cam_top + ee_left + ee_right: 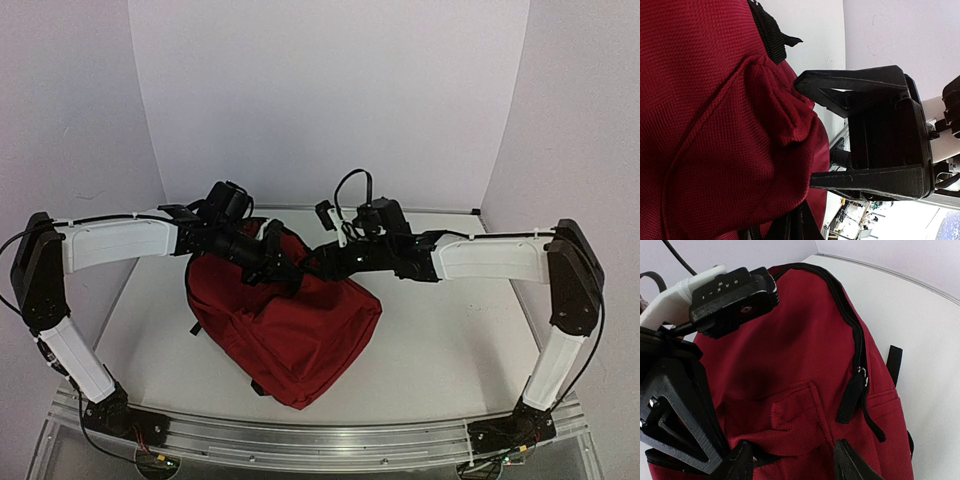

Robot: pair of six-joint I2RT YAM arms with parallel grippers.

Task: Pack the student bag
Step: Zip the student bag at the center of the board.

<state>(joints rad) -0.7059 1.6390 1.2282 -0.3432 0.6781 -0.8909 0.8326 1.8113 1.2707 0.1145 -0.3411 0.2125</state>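
Since the zip (852, 325) on the student bag (300, 340) looks closed all the way, the job right now seems to be getting the bag open so things can go in. To do that well, one gripper should hold the cloth tight. The other should take the little black zip tab (850, 400) and pull it along the zip line, not up and away. It should grab the tab only, not the loose red cloth near it, or the zip may get stuck.

The bag lies in the middle of the white surface (450, 340), between the two arms, with its top end far from their bases. Both grippers are at that top end.

The left gripper (272, 258) is closed tight. It looks like it pinches a bit of the bag's red cloth, because the cloth is pulled into a ridge beside it.

The right gripper (795, 462) is open, with its two fingers (742, 462) well apart. They sit over the front pocket (790, 415), with a puffy fold of cloth between them. One fingertip touches the cloth, but the gripper grips nothing that I can see. The zip tab is just beside it, so it needs a small move over before it closes.
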